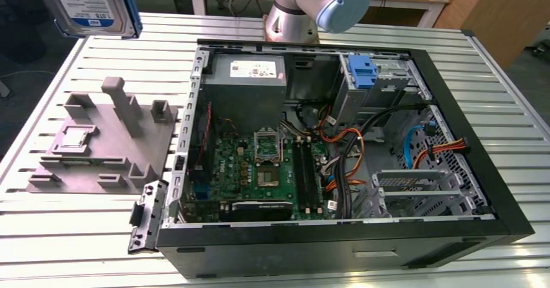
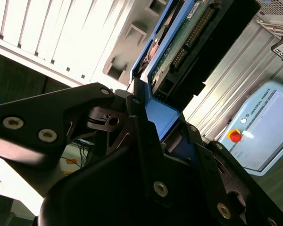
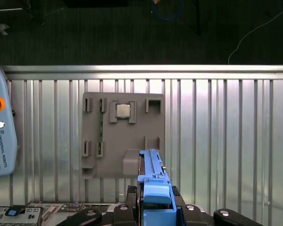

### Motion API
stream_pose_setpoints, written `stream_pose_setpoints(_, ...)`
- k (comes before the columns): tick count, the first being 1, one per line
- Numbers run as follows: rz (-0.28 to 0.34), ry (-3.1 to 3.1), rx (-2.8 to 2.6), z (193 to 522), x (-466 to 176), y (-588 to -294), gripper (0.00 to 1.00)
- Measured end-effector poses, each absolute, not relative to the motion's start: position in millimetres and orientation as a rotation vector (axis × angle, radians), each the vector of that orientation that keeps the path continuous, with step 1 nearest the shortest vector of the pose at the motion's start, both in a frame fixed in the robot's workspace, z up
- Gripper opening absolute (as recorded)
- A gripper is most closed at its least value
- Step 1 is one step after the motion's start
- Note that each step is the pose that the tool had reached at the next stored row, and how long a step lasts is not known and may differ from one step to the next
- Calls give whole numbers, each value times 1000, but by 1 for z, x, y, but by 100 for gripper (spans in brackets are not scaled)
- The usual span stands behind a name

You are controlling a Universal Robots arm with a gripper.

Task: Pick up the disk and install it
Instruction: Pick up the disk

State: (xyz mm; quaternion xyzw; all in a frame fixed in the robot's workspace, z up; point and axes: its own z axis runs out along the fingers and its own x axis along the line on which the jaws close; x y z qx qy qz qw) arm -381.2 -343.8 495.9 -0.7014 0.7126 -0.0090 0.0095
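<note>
**A:** What worries you most right now?

**B:** The grip. The end effector (image 2: pixel 158 115) is clamped shut on the disk (image 1: pixel 90 4), and it holds only one end, by the blue side rail (image 3: pixel 153 174). Most of the drive sticks out past the fingers. I'd judge that a jolt could make it pivot or slip, and a plastic rail may flex under the load.

**A:** And if it drops?

**B:** It hangs high in the air over the grey fixture (image 1: pixel 103 140), well clear of the tabletop (image 1: pixel 77 236). A fall would likely hit the fixture's upright posts, which is hard on a drive.

**A:** Anything else?

**B:** The open computer case (image 1: pixel 481 191) lies just beside the fixture, on the exterior view's right. It is crowded with orange and black cables (image 1: pixel 352 153). A drive that arrives tilted could snag one or jam at a bay's edge.

**A:** So where does the disk sit against the end effector?

**B:** It is pinched between the fingers and touching them, and it reaches straight out away from the palm. Its circuit-board face shows in the second wrist view, and its label shows in the exterior view.
</note>
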Motion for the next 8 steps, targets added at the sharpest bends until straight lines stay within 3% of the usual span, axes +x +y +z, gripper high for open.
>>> stream_pose_setpoints(8, -28, 2225, -2190, 496, -378, -344, 37)
